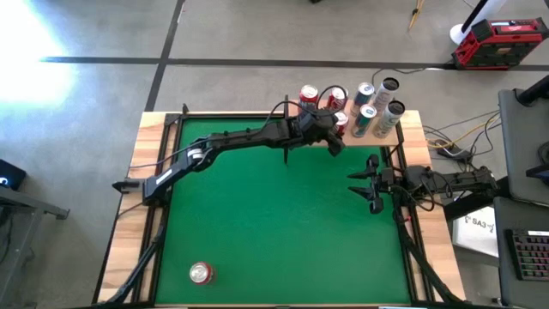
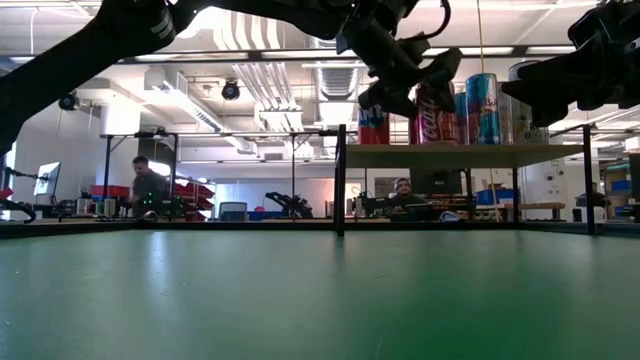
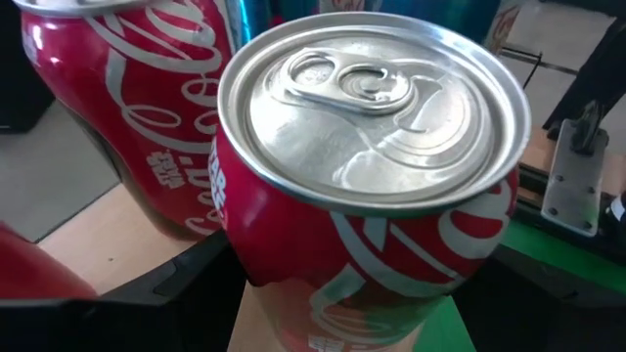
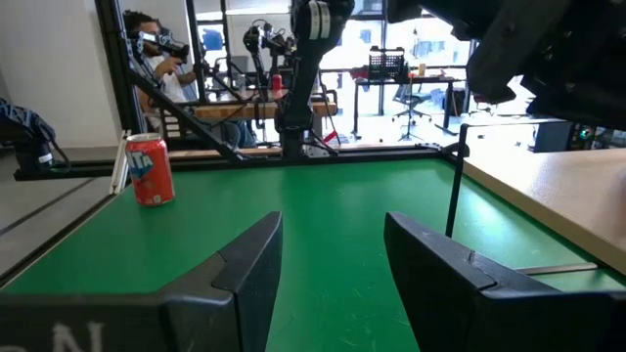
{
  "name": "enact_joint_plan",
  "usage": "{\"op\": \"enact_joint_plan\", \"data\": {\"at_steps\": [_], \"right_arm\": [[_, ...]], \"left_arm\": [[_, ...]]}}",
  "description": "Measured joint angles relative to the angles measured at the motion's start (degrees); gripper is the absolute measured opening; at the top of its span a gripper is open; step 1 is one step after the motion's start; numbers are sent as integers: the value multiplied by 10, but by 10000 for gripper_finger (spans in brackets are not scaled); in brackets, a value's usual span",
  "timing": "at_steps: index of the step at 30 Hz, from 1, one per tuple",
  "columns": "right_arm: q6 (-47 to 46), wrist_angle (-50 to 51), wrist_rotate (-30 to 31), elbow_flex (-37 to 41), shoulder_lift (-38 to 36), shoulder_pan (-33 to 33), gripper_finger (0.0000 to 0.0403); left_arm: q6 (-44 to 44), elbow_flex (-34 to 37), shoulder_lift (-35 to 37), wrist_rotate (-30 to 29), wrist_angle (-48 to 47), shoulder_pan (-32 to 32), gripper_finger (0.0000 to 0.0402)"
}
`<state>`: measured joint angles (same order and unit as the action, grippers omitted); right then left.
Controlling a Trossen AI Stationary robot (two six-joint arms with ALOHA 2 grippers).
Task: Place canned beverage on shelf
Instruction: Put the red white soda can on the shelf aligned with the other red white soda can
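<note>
A red Coca-Cola can (image 3: 372, 196) fills the left wrist view, with my left gripper (image 1: 336, 130) still open around it at the near edge of the shelf (image 1: 388, 134) at the table's far right. Several other cans stand on the shelf, among them a red one (image 1: 309, 94) and a teal one (image 1: 364, 93). In the low view this can (image 2: 437, 110) stands upright with its base at the level of the shelf board (image 2: 480, 155); whether it rests there I cannot tell. My right gripper (image 1: 369, 187) waits open at the right edge, touching nothing. My left gripper has the can's side wall, high on the body (image 3: 293, 284), between its two fingers (image 3: 147, 293), one on either side. The fingers slant down, coming from the table's left. The can stays upright, its top (image 3: 372, 108) facing up.
Another red can (image 1: 200, 273) stands alone near the table's near left corner, also seen in the right wrist view (image 4: 150, 169). Thin black posts (image 2: 340, 180) stand at the shelf's corners. Green felt (image 1: 274, 223) spreads across the middle of the table. People sit in the room beyond.
</note>
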<state>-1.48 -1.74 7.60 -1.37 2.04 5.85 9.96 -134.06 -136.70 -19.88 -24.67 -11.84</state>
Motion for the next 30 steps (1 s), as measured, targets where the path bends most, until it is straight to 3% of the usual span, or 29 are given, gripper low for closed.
{"op": "enact_joint_plan", "data": {"at_steps": [16, 30], "right_arm": [[0, 0, 0, 0, 0, 0, 173], [0, 0, 0, 0, 0, 0, 173]], "left_arm": [[7, 10, 1, 14, 5, -6, 292], [39, 11, 1, 10, 1, -5, 387]]}}
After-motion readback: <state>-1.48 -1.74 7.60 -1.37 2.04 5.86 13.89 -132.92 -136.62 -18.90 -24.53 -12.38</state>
